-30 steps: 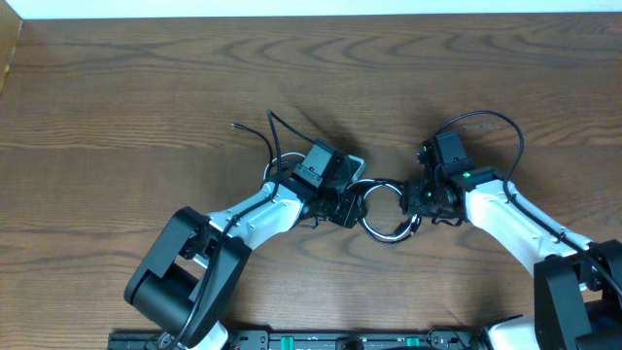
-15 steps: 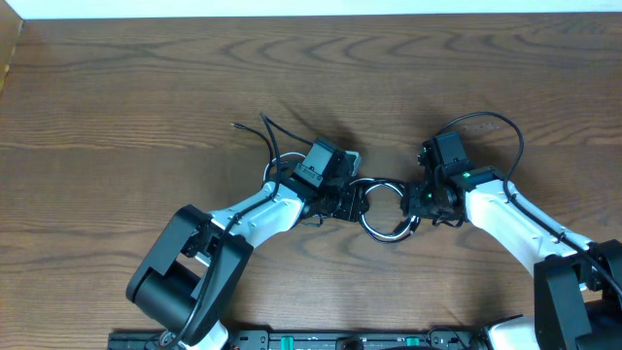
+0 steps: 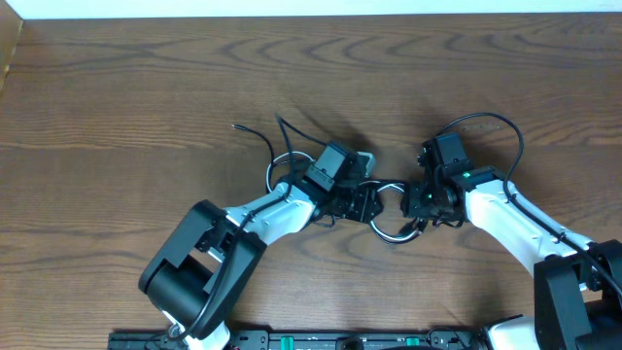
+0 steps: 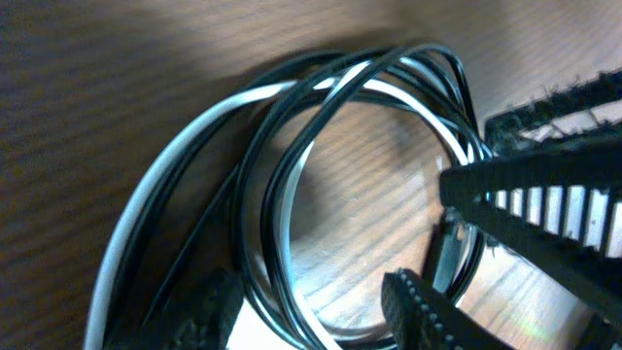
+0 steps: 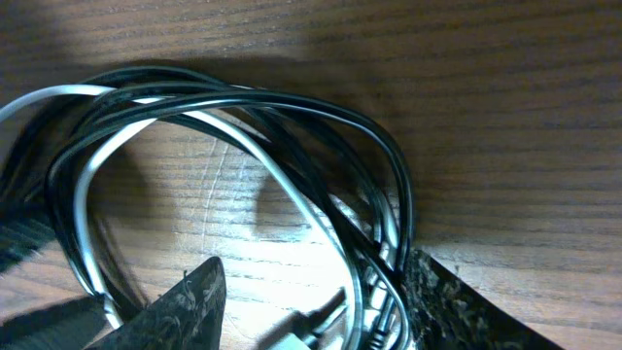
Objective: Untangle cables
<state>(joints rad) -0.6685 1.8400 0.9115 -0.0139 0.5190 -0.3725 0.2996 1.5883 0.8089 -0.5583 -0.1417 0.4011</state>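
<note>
The cables (image 3: 391, 235), thin black strands and a white one, form a small coil on the table between my two grippers. My left gripper (image 3: 362, 201) is at the coil's left side and my right gripper (image 3: 412, 202) at its right. In the left wrist view the left gripper (image 4: 316, 316) is open, astride several strands, with the white cable (image 4: 209, 122) curving past. In the right wrist view the right gripper (image 5: 316, 311) is open, and the black strands (image 5: 292, 102) run down against its right finger (image 5: 466, 311).
One loose black cable end trails on the table behind the left arm. A wooden box edge (image 3: 8, 49) sits at the far left corner. A black rail (image 3: 340, 340) runs along the front edge.
The left arm has moved right, toward the right gripper, and the coil between them is squeezed narrower. The loose end shifted right with it. The right arm has stayed put.
</note>
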